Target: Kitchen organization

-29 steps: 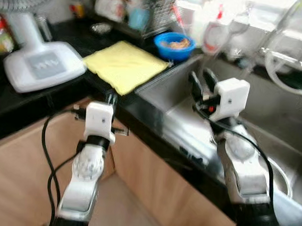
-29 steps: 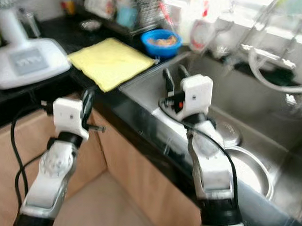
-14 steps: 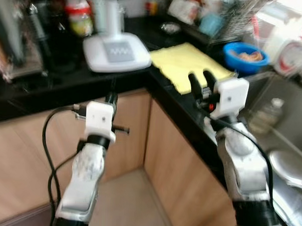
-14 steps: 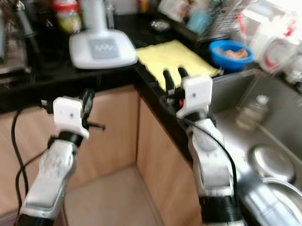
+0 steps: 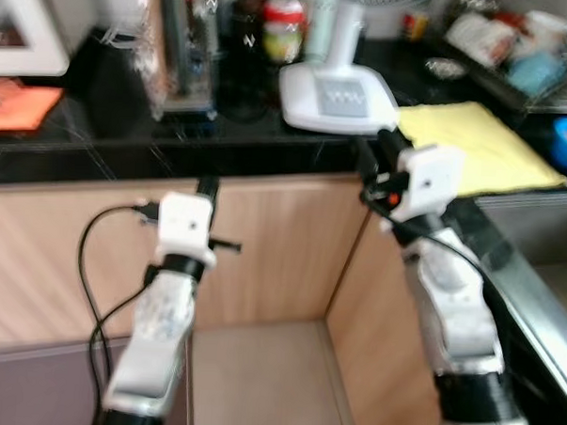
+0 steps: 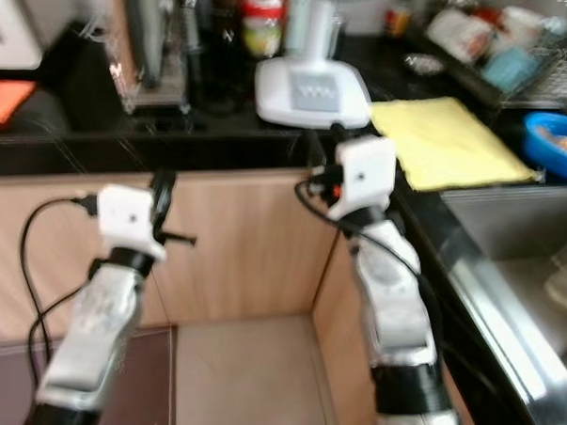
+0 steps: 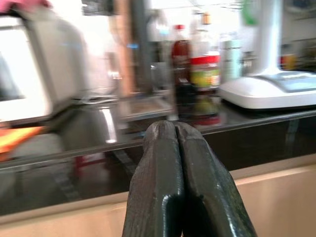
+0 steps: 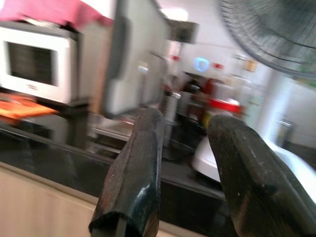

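A black L-shaped countertop [image 5: 221,144] runs in front of me. On it lie a yellow cloth [image 5: 479,155], a white fan base [image 5: 337,97] and a red-lidded jar [image 5: 284,29] among dark bottles. My left gripper [image 5: 207,187] is raised before the wooden cabinet front, and its fingers [image 7: 170,148] are pressed shut on nothing. My right gripper [image 5: 376,149] hovers at the counter corner just below the fan base. It is open, with an empty gap between its fingers [image 8: 136,168].
A white microwave [image 5: 28,23] and an orange item [image 5: 20,107] sit far left on the counter. A blue bowl [image 6: 560,140] and a dish rack [image 5: 526,54] are at the right. The sink edge [image 6: 506,279] runs along the right side. Tiled floor [image 5: 257,381] lies below the cabinets.
The camera has swung left: the sink has slid out to the right, and the microwave and bottles have come into view. Both arms keep the same pose.
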You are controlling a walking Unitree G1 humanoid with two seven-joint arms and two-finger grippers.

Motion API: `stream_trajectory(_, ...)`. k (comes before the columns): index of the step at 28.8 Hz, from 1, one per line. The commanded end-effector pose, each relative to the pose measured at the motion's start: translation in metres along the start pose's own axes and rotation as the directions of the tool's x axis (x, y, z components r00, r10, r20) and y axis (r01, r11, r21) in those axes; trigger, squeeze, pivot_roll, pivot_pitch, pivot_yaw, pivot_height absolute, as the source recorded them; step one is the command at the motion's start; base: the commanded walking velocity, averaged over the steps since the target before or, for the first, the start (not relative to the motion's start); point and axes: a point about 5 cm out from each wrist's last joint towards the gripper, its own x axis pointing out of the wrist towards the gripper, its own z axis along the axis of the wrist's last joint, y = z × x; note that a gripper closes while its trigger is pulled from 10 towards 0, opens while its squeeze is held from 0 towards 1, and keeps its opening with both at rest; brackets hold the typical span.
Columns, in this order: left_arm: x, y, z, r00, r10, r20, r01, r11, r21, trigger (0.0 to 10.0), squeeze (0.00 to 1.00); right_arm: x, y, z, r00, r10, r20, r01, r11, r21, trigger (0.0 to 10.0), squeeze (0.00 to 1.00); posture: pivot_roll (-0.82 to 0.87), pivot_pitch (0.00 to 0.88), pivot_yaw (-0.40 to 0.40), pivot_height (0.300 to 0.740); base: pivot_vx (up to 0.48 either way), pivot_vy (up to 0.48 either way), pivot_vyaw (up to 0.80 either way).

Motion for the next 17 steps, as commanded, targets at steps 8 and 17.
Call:
stream_trajectory(8,0.0006,-0.0066,0.0018,1.0,-0.013,0.008,0.013,1.0,-0.015,10.0,0.0,-0.0009,-0.0072,-0.001,1.0,-0.019,-0.007,0.019,1.0,-0.005,10.0,0.0,-0.13,0.025,-0.043,0.731,0.0,0.0,0.8)
stream_trajectory(17,0.0008,-0.0066,0.0012,1.0,-0.014,0.006,0.014,1.0,-0.005,10.0,0.0,-0.0008,-0.0075,-0.0023,1.0,-0.019,-0.014,0.019,1.0,0.0,10.0,0.0,-0.13,0.023,-0.041,0.731,0.0,0.0,0.76)
